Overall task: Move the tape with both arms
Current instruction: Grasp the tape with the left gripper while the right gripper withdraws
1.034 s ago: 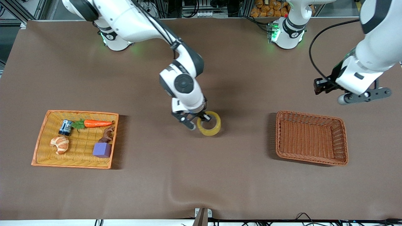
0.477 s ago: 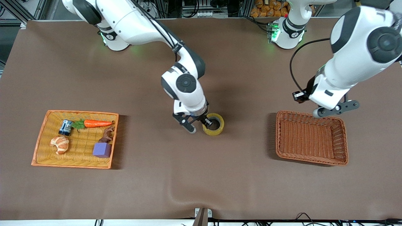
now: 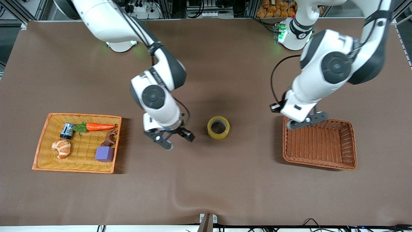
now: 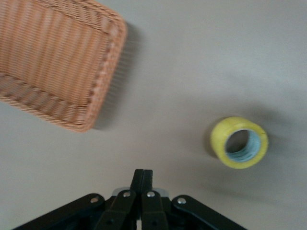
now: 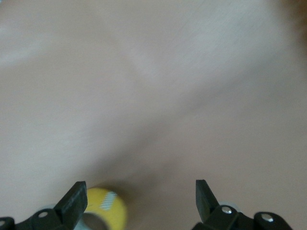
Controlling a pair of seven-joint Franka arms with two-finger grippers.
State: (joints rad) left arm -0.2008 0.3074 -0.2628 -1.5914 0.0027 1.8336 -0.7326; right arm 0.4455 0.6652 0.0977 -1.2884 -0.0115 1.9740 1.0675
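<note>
One roll of tape (image 3: 218, 127) lay flat on the brown counter (image 3: 206, 180), hole up, near the middle and touched by nothing. Seen from the front camera, it sat between two baskets. The empty brown wicker basket (image 3: 319, 141) lay at about 3 o'clock from it, toward the left arm's end. The flat orange basket (image 3: 77, 142) lay at about 9 o'clock, toward the right arm's end.

That orange basket held five things: one carrot (image 3: 96, 126), one croissant (image 3: 61, 148), one purple cube (image 3: 104, 153), one small blue-and-black can (image 3: 67, 130) and one dark brown figure (image 3: 110, 139).

Two arms were at work. The right hand (image 3: 175, 139) hung over bare counter between the tape and the orange basket, at roughly 8 o'clock from the roll, its fingers (image 5: 74, 202) spread wide and holding nothing. The left hand (image 3: 304, 120) was over the brown basket's rim, at the corner closest to the tape. The left wrist view showed its fingers (image 4: 143, 191) pressed together with nothing between them, and the tape (image 4: 239, 142) and the basket (image 4: 62, 64) lying well apart on the counter.
</note>
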